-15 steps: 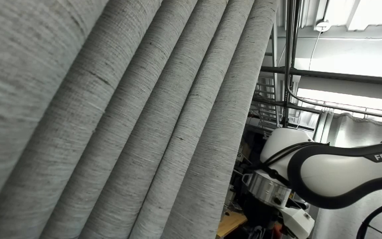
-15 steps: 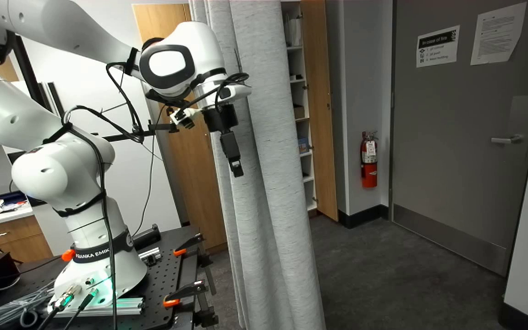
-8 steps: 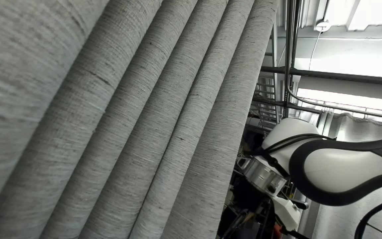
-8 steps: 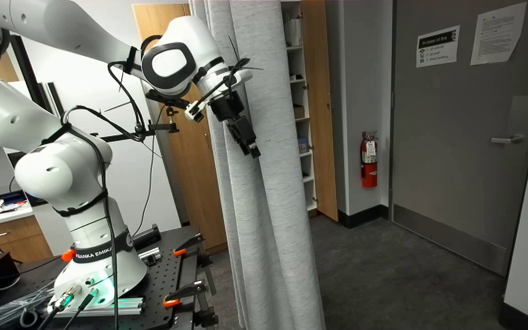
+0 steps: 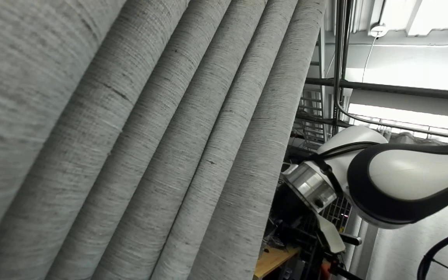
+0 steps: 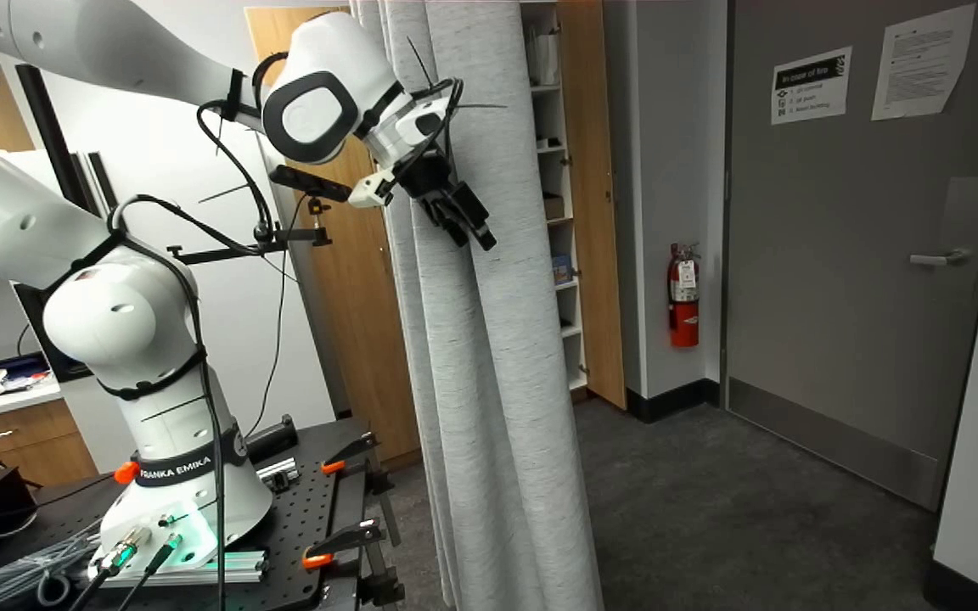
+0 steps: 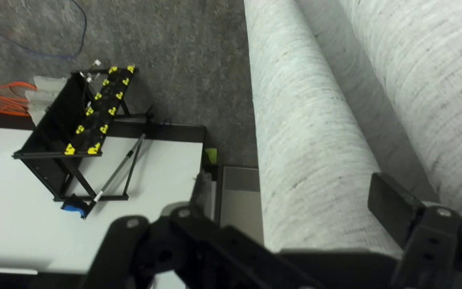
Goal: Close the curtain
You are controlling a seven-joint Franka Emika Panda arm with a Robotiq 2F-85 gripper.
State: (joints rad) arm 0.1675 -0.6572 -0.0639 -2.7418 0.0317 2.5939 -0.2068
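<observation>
Hand (image 7: 291,190) stood spread wide, fingers (image 7: 393,204) well apart, nothing gripped! Light-grey pleated curtain (image 6: 531,382) hung in long folds, behind hand in exterior view, edge pleat (image 7: 311,132) showing between fingers in wrist view; whether touching, couldn't tell. White Franka arm (image 6: 158,55) slanted down alongside; wooden cupboard door (image 6: 592,212) stood beyond curtain.

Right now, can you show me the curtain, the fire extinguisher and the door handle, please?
Curtain (image 6: 489,365), in an exterior view: its pleated middle.
Fire extinguisher (image 6: 683,310), in an exterior view: its red body.
Door handle (image 6: 935,260), in an exterior view: its lever.
</observation>
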